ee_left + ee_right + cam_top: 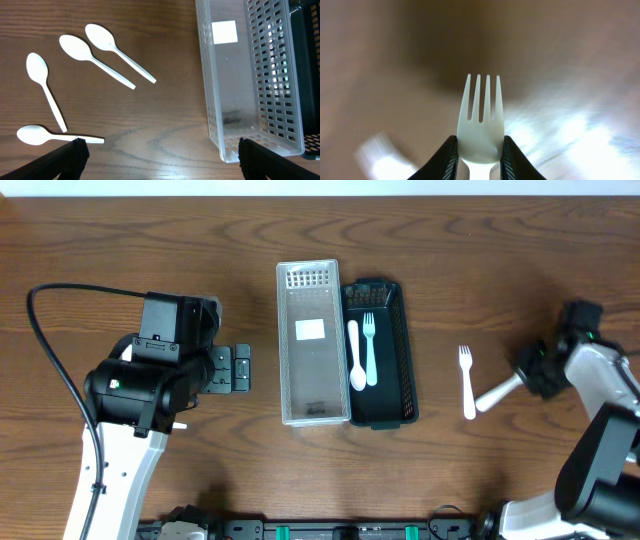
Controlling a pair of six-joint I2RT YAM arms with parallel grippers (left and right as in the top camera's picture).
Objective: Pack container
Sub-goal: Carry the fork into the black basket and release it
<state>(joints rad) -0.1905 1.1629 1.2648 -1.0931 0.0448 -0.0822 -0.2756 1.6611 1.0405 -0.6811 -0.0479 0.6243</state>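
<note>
A black basket (395, 350) holds a white spoon (355, 355) and a white fork (369, 348). A clear basket (312, 410) stands against its left side and also shows in the left wrist view (220, 115). My right gripper (522, 378) is shut on a white fork (495, 395), seen between the jaws in the right wrist view (480, 120), tines pointing away from the gripper (480, 155). Another white fork (466, 378) lies on the table beside it. My left gripper (160, 160) is open and empty above the table; in the overhead view it (230, 368) is left of the clear basket.
Several white spoons lie loose on the wood left of the clear basket, among them one (45, 82) near the left edge and one (115, 50) higher up. My left arm hides them in the overhead view. A black cable (50, 340) loops at the left.
</note>
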